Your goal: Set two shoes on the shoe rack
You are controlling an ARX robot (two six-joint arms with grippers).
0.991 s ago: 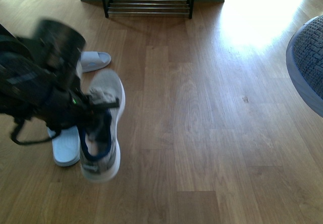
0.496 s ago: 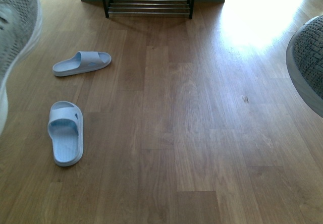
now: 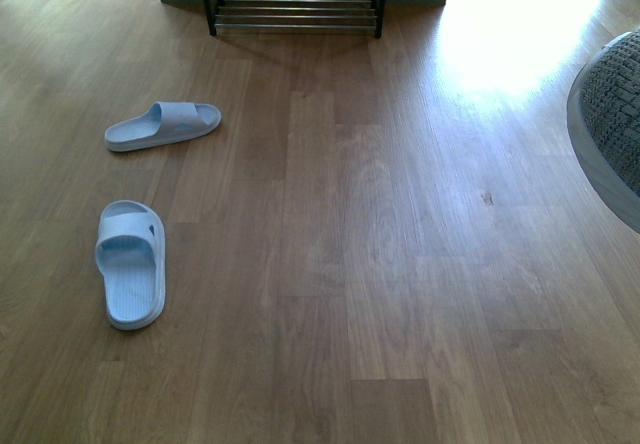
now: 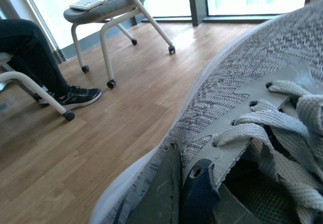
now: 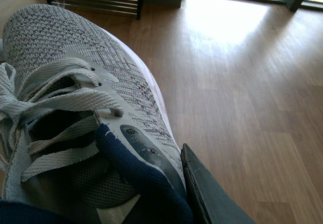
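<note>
The left fingers (image 4: 169, 183) are clamping a grey sneaker (image 4: 237, 88) at its collar, seemingly, one finger alone showing; the right fingers (image 5: 207, 193) are gripping the second sneaker (image 5: 65, 47) likewise; both are hanging above the floor (image 3: 400, 264), well apart from the shoe rack (image 3: 293, 14).

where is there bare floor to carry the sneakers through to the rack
The broad middle of the wood floor is bare, from the near edge up to the shoe rack. It is bordered on the left by the near slide and far slide, on the right by a held grey sneaker. Only the left side is crowded.
</note>
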